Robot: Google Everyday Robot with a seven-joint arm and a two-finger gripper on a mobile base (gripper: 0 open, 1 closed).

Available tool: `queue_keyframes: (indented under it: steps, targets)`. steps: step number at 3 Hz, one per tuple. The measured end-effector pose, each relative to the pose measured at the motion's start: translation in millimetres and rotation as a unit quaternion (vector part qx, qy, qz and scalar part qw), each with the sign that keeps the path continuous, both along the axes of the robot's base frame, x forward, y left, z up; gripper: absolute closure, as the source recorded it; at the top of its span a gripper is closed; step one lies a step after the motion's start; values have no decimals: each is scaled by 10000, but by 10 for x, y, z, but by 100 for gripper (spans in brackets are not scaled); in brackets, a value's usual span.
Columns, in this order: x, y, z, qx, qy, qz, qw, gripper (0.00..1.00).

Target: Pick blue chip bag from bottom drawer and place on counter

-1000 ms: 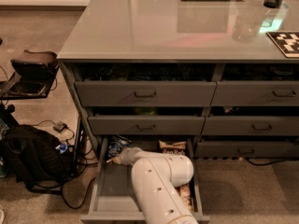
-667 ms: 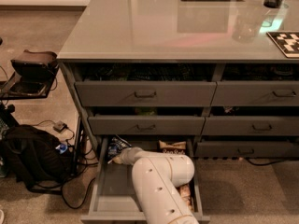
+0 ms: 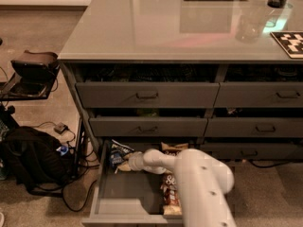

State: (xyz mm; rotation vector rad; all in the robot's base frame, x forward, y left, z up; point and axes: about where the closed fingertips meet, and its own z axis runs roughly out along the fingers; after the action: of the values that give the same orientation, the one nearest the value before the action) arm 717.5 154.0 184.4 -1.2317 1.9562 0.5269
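A: Nearest entry: arm (image 3: pixel 201 183), reaching down into the drawer (image 3: pixel 123 195). Brown bags (image 3: pixel 170 195) are lying right of the gripper (image 3: pixel 125 161).
B: Gripper status?
A: Sitting at the drawer's back left, hardly shifting since a second ago. Clenched or released, I cannot tell.
B: Blue bag (image 3: pixel 116 154)?
A: Lying just beyond the gripper, touching it, not lifting yet. Probably the grasp is settling.
B: Counter (image 3: pixel 156 27)?
A: Waiting well above and beyond the gripper.

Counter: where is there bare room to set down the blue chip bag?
The counter is bare on its left and middle, to the front edge. It is crowded to the right: a clear cup, a checkered board. The end effector is in the bottom drawer, beside the blue chip bag.
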Motion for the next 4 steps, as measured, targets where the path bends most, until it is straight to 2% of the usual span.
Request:
queue_keyframes:
  steps: [1, 2, 3, 4]
  targets:
    - [-326, -30, 46, 238, 33, 97, 9997, 100]
    - [-342, -24, 38, 237, 50, 110, 9996, 100]
    - [-552, -73, 126, 182, 81, 143, 9997, 100]
    - [-360, -567, 870, 107, -377, -468, 9981, 100]
